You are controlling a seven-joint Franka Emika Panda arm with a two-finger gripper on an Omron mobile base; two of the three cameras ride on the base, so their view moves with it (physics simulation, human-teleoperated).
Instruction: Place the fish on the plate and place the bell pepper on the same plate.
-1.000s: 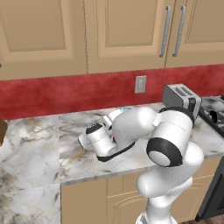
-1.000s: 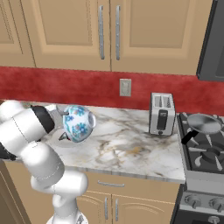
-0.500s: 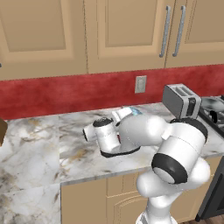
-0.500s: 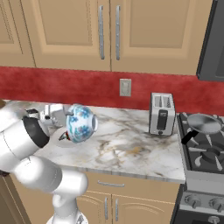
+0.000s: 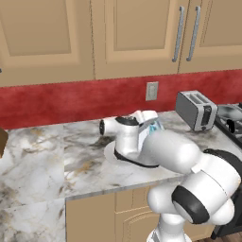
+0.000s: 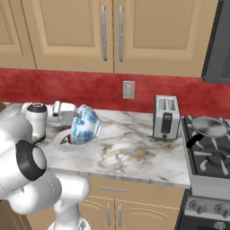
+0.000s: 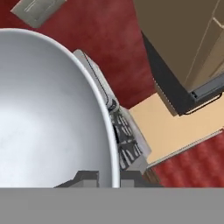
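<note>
While the jaws clamp the tipped blue-patterned bowl's (image 6: 85, 125) rim, the white plate (image 6: 63, 139) lies beneath.

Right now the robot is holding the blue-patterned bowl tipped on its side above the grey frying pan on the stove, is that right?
Not quite. The blue-patterned bowl is held tipped on its side, but above the white round plate on the marble counter, as the right base view shows. The grey frying pan sits far off on the stove.

The blue-patterned bowl (image 6: 85, 125), lifted and tipped on its side in the claw (image 7: 108, 179), has swung right, above the white plate (image 6: 62, 139); the arm has stretched forward.
</note>
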